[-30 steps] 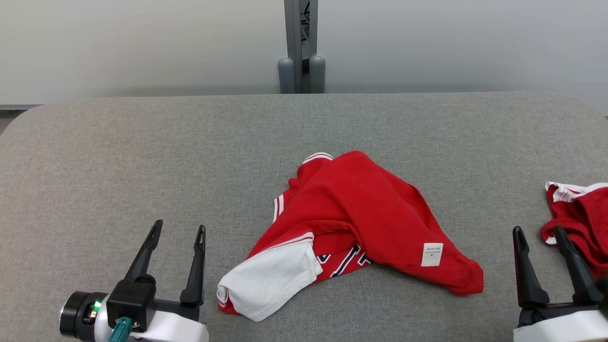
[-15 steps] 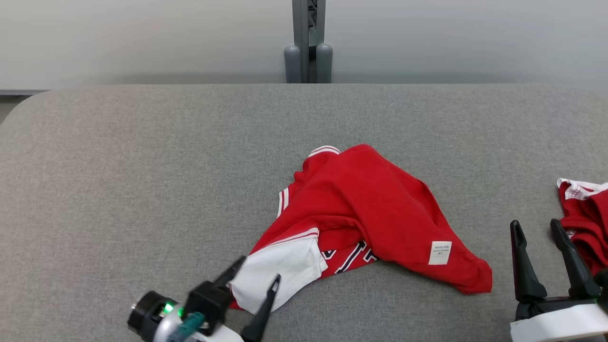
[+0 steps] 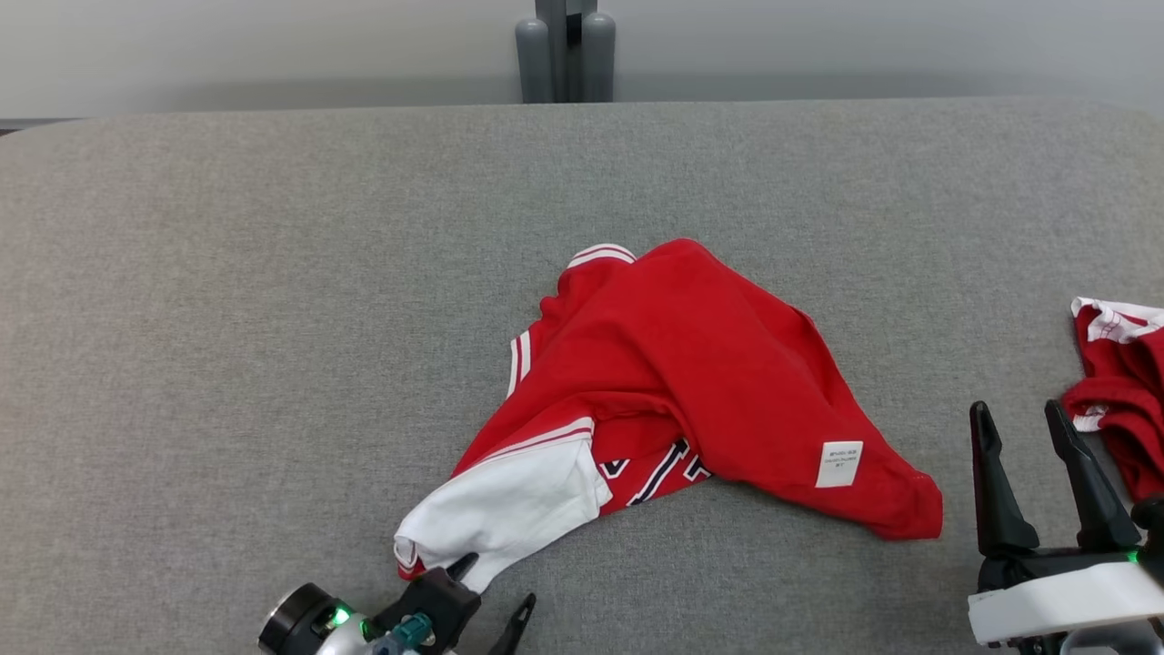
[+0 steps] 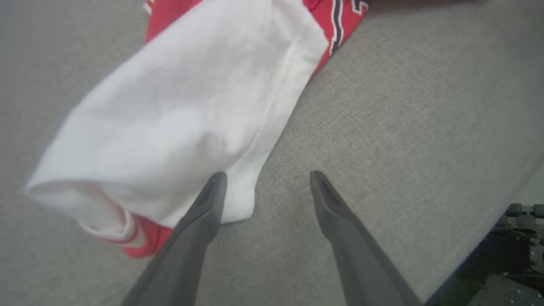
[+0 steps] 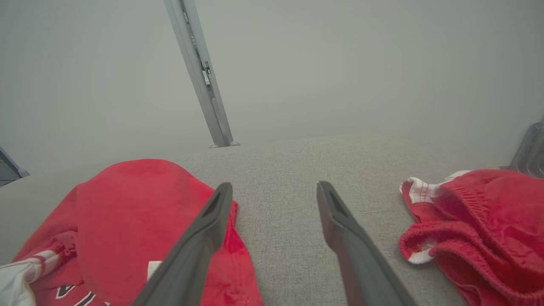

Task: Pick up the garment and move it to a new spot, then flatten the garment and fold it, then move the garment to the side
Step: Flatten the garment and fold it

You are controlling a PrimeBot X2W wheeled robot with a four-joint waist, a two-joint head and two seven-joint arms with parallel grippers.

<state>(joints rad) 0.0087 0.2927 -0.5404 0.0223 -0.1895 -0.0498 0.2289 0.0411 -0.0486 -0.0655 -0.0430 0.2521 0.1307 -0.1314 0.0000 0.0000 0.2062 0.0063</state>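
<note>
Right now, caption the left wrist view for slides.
Open left hand poised at the white sleeve of a red jersey on the grey tabletop.

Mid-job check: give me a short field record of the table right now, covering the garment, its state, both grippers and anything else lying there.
surface: grey fabric-covered table
garment: red shirt, mid-table
state: crumpled heap, not flattened or folded
nearest part: white sleeve, at the shirt's near left end
label: white tag on the near right part
left gripper: open, tips at the sleeve's cuff, not closed on it
right gripper: open, holding nothing
other: second red garment, bunched at the right edge
</note>
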